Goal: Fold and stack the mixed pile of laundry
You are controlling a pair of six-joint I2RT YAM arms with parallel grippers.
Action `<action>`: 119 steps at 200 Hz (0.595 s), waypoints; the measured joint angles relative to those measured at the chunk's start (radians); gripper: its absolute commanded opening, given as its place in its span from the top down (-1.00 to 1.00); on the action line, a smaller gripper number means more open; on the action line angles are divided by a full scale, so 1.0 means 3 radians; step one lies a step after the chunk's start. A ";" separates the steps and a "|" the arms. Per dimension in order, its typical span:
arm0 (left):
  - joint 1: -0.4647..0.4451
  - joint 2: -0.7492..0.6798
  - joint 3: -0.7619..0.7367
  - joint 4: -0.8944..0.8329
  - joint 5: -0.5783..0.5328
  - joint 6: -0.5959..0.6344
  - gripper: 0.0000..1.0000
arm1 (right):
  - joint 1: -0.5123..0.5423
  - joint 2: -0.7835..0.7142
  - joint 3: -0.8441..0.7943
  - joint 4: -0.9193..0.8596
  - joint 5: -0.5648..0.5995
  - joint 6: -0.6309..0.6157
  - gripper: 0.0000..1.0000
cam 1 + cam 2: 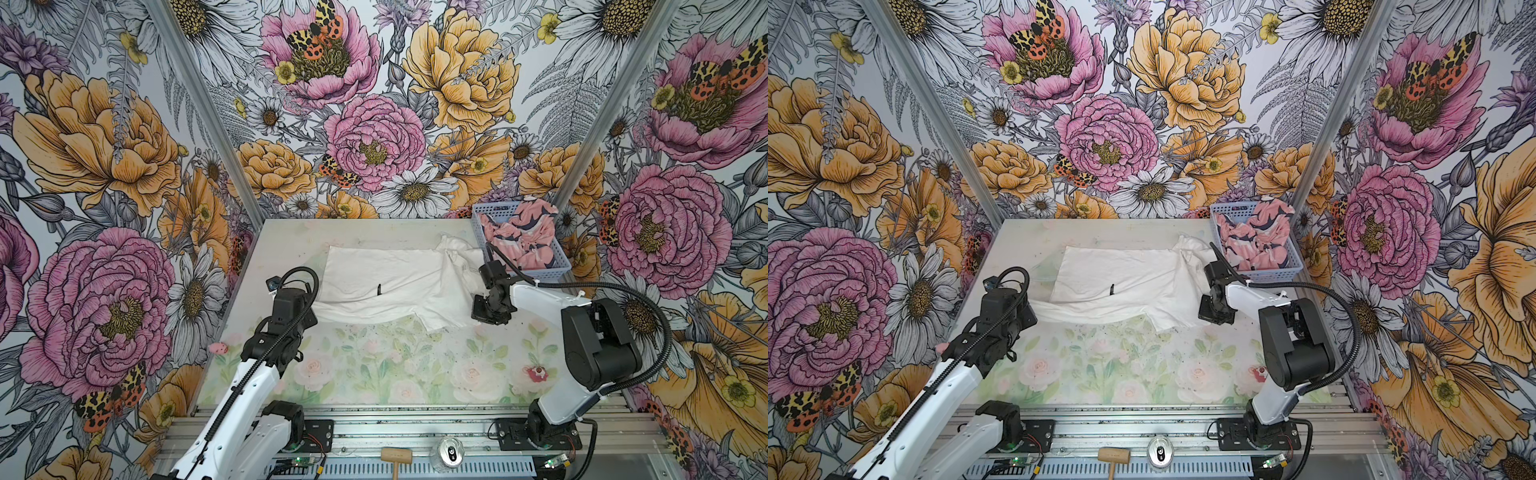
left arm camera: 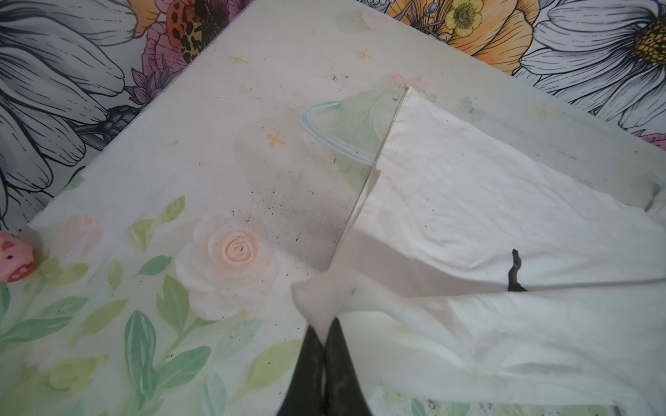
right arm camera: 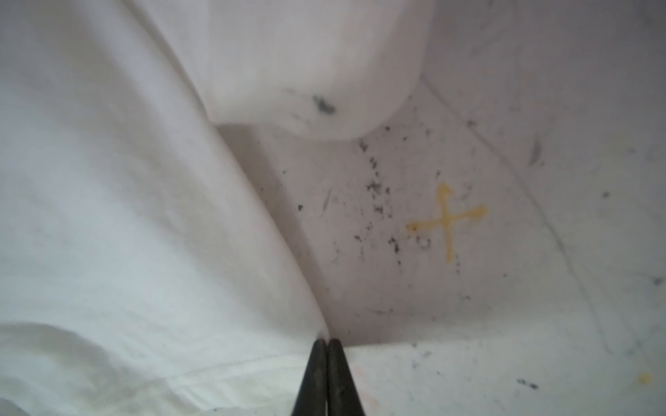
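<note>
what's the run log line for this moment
left hand: shut on white T-shirt | right hand: shut on white T-shirt | pink garment: in basket

Both top views look steeply down from high at the near side over the whole pale flower-printed tabletop, facing the flowered back wall. The left wrist view hangs close over the plain white cloth T-shirt. The right wrist view sits even nearer, at that shirt's edge.
</note>
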 measured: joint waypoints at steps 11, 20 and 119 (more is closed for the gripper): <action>-0.0022 -0.0031 0.0000 -0.0041 0.0001 -0.0024 1.00 | -0.0019 -0.0187 -0.0032 -0.0088 -0.0022 0.0000 1.00; -0.0046 -0.0064 0.0000 -0.0085 0.0003 -0.0050 1.00 | -0.0042 -0.0379 -0.0053 -0.0172 -0.0042 0.0000 1.00; -0.0500 -0.0687 -0.0062 -0.0768 -0.0075 -0.0720 -0.42 | -0.0933 -0.1597 -0.0249 -0.0964 -0.0221 0.0011 1.00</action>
